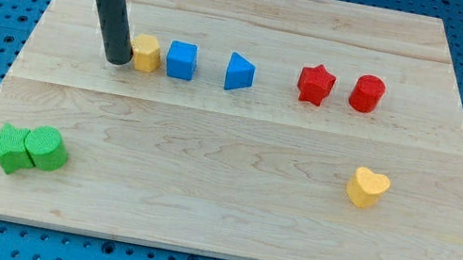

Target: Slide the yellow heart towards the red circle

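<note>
The yellow heart (367, 188) lies at the lower right of the wooden board. The red circle (366, 93) stands at the upper right, above the heart, with a red star (315, 84) just to its left. My tip (116, 61) is at the upper left of the board, touching or almost touching the left side of a yellow hexagon block (146, 53). It is far to the left of both the heart and the red circle.
A blue cube (182, 59) sits right of the yellow hexagon and a blue triangle (239, 73) further right. A green star (10, 148) and a green cylinder (46, 148) touch at the lower left. The board (217, 214) rests on a blue pegboard.
</note>
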